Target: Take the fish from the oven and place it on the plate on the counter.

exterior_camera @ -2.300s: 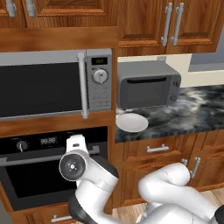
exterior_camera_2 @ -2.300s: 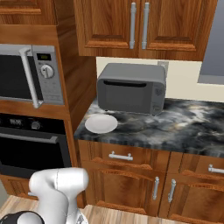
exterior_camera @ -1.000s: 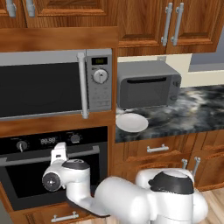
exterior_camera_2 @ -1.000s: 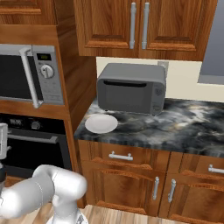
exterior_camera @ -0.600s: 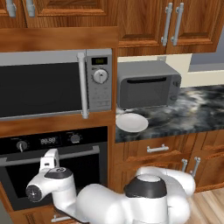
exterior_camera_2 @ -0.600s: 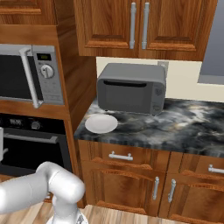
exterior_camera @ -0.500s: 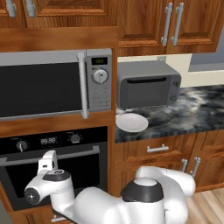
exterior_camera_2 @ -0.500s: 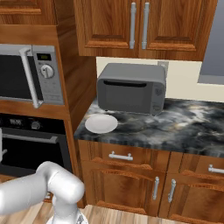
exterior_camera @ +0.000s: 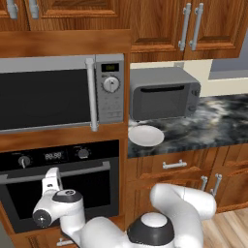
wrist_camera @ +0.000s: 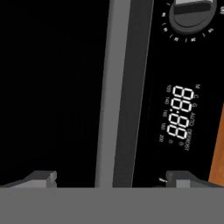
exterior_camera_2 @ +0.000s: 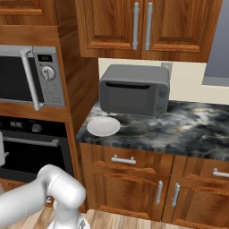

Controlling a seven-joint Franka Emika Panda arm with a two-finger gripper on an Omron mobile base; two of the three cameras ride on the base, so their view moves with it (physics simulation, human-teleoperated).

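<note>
The oven [exterior_camera: 58,193] sits low on the left with its black glass door closed, so the fish is hidden. In the hand view the long silver handle [wrist_camera: 118,92] runs up between my two fingertips [wrist_camera: 41,178], spread wide on either side of it without touching. My gripper [exterior_camera: 50,175] hovers open right at that handle [exterior_camera: 87,169], near its middle. The oven's digital display [wrist_camera: 177,118] and a knob [wrist_camera: 192,13] lie just beyond. A white plate [exterior_camera: 145,135] rests on the dark marbled counter [exterior_camera: 213,126], near its left end. The plate [exterior_camera_2: 103,126] is bare.
A silver-panelled microwave [exterior_camera: 58,92] with a vertical handle is built in above the oven. A grey boxy appliance [exterior_camera: 164,99] stands on the counter behind the plate. Wooden drawers [exterior_camera_2: 134,161] lie below, wall cabinets above. My own arm [exterior_camera: 164,213] bulks low in front.
The arm has swung left and down across the oven front, bringing the hand to the door handle. In the last half second it barely moved.
</note>
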